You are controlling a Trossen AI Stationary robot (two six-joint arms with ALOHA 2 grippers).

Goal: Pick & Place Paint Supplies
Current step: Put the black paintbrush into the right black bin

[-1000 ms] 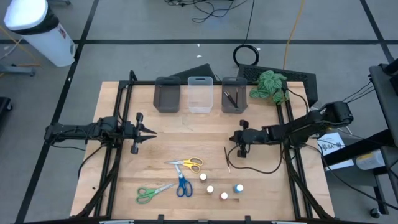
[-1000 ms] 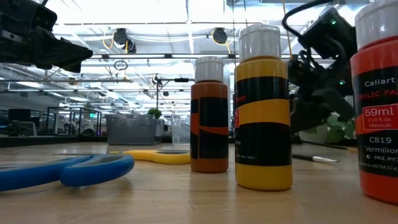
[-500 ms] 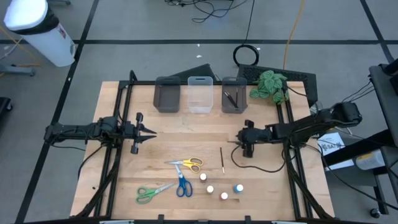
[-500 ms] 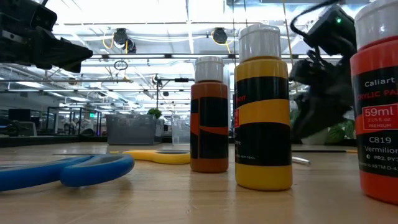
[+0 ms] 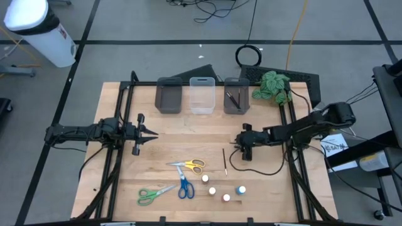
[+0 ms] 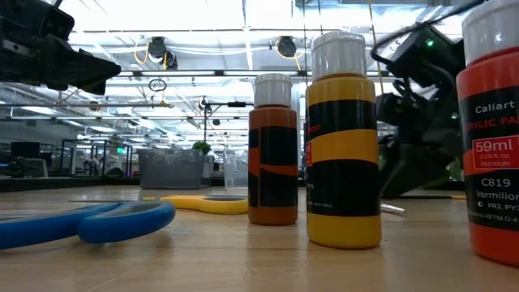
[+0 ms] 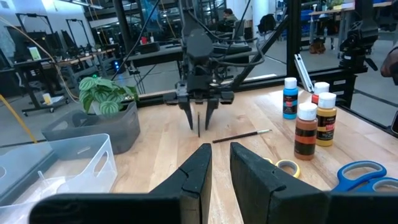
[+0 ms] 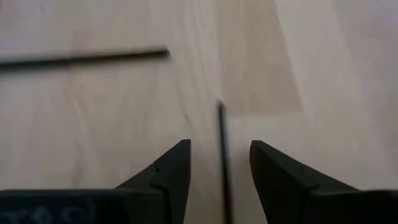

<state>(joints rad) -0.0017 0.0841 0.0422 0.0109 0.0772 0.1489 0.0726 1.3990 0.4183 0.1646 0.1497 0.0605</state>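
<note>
The task looks to be at an early stage: the far right grey bin point(image 5: 242, 94) holds dark brushes too small to count, and everything else is still out on the tabletop point(image 5: 169, 138). The left gripper point(image 5: 151, 134) waits at the left, its fingers a narrow gap apart and empty, while the right gripper point(image 5: 237, 143) is down at the tabletop right of centre with its fingers parted around a thin brush point(image 8: 222, 143) that they do not clamp. Still to place are three scissors, yellow point(image 5: 191, 165), blue point(image 5: 184, 186) and green point(image 5: 152, 194), near centre; four paint pots to their right, three white-capped point(image 5: 213, 190) and one blue point(image 5: 241, 189); and a second brush point(image 5: 224, 161) lying loose beside the right gripper
</note>
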